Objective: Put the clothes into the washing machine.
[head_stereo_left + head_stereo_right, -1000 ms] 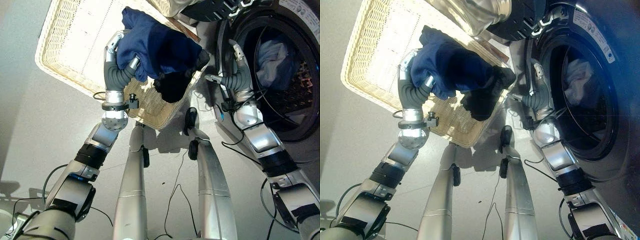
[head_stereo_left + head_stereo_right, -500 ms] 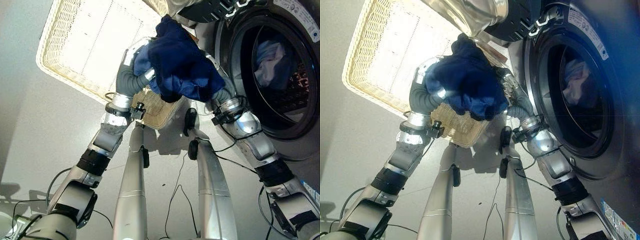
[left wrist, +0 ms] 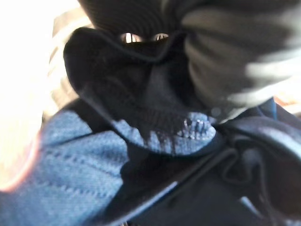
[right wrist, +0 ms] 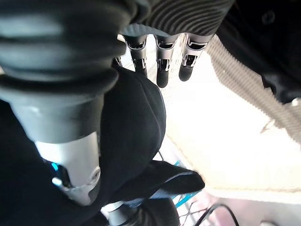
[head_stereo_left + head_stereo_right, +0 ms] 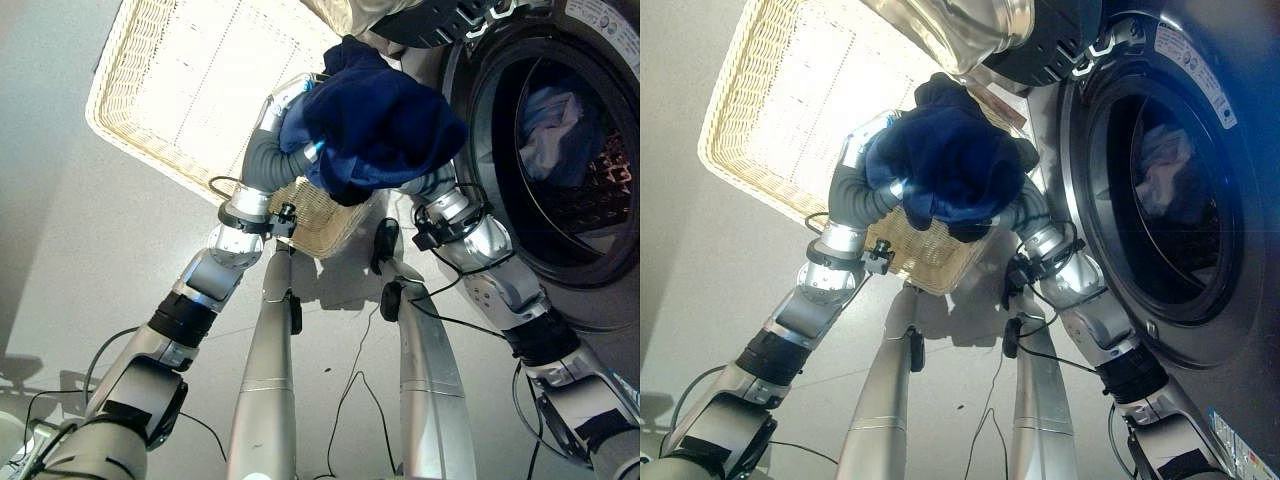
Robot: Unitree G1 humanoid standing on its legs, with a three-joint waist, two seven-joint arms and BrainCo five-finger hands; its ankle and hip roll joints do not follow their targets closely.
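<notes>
- Shifted nearer the washing machine [image 5: 560, 150] since earlier: navy garment [image 5: 375, 125], bundled just beside the door opening.
- Left hand [image 5: 300, 150] clenched into the garment; right hand [image 4: 160, 56] beneath it, fingers straight.
- Best lifted over the rim and pushed deep beside the pale clothes [image 5: 550, 125] before letting go.

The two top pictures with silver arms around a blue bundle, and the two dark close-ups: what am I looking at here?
This is a two-legged robot with two silver arms. The two wide pictures come from a stereo camera on its head, looking down; the two close-ups come from cameras on its wrists. Between its arms it carries a dark blue garment, bundled up. The left hand is curled into the cloth. The right hand reaches under the bundle, its fingers straight. Behind on the floor stands a pale wicker basket. To the robot's right is the washing machine, its round opening showing a light cloth already in the drum.
</notes>
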